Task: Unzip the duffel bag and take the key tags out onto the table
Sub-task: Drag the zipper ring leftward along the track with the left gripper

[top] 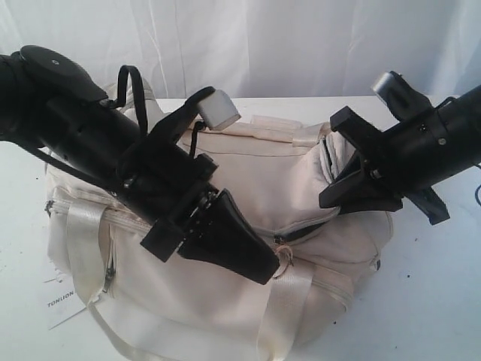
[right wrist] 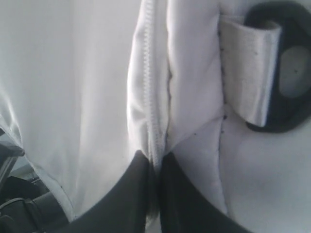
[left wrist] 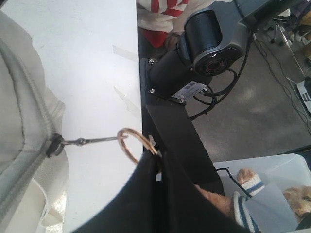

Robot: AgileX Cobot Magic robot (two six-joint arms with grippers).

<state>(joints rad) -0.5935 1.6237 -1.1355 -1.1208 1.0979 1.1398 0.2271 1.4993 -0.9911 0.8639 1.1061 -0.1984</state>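
Closed on a copper-coloured pull ring [left wrist: 130, 141], the left end effector [left wrist: 156, 164] has its dark fingers [left wrist: 146, 194] pressed together over the ring's edge. A thin metal link [left wrist: 92, 141] runs straight from that ring to the zipper slider [left wrist: 54, 145] on the duffel bag [top: 248, 173]. In the exterior view this arm reaches across the bag's front, its tip at the middle of the front zipper, where a short dark gap [top: 304, 229] shows between the cream panels.

At the bag's right end the right end effector [right wrist: 156, 162] is clamped shut on a fold of cream fabric, right along a zipper seam [right wrist: 154, 97]. Just beside that seam a black strap ring [right wrist: 286, 97] hangs in a webbing loop [right wrist: 249, 73].

The bag sits on the white counter [top: 436, 301], filling the middle of it, with a shiny webbing handle [top: 83, 241] draped down its front. A white paper label [top: 56, 297] with black print lies by the bag's front left corner
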